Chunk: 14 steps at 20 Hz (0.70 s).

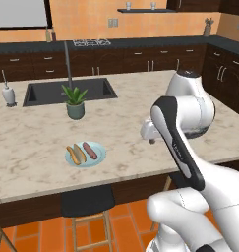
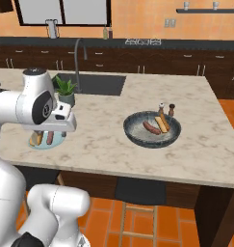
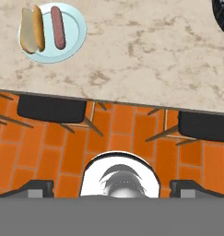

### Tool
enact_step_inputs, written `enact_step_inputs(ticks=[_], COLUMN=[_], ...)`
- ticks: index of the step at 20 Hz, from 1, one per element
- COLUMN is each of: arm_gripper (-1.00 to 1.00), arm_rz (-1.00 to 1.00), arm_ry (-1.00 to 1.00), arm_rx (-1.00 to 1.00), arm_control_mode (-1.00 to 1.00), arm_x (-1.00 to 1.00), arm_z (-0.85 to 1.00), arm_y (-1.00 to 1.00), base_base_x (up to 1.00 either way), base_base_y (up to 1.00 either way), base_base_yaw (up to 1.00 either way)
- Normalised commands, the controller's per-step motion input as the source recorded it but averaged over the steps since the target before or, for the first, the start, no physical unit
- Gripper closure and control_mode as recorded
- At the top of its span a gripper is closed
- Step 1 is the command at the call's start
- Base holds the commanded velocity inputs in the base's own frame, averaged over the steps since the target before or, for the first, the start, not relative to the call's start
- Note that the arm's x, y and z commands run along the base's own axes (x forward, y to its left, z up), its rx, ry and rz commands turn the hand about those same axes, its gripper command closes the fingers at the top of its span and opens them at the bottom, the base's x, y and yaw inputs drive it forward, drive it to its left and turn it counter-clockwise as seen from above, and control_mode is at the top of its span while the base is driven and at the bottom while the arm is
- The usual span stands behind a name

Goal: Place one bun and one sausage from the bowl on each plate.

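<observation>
On the pale blue plate one bun and sausage are set; jaws apart, the empty gripper must be taken right to the wide dark bowl.

A marble-patterned island counter fills the middle of the left base view, with a dark sink sunk into its upper left part. At the far left edge stands a white soap dispenser. Just below the sink sits a small potted plant. Lower, near the counter's front edge, lies a pale blue plate.

In the right base view the wide dark bowl rests right of centre on the counter. Touching or just beside its upper rim stand two small shakers. The plate appears at centre left, partly hidden by the arm.
</observation>
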Motion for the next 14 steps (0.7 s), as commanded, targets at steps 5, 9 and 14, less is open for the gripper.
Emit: enact_step_inputs(ticks=[5,9,14], arm_gripper=[-1.0,-1.0,-1.0], arm_rz=[0.0,0.0,0.0], arm_ry=[0.0,0.0,0.0], arm_rx=[0.0,0.0,0.0], arm_control_mode=[1.0,1.0,1.0], arm_x=[0.0,0.0,0.0], arm_z=[0.0,0.0,0.0], arm_y=[0.0,0.0,0.0], base_base_x=[-0.14,-0.29,-0.03], base_base_y=[-0.23,-1.0,-0.99], base_base_yaw=[-0.03,-0.12,-0.05])
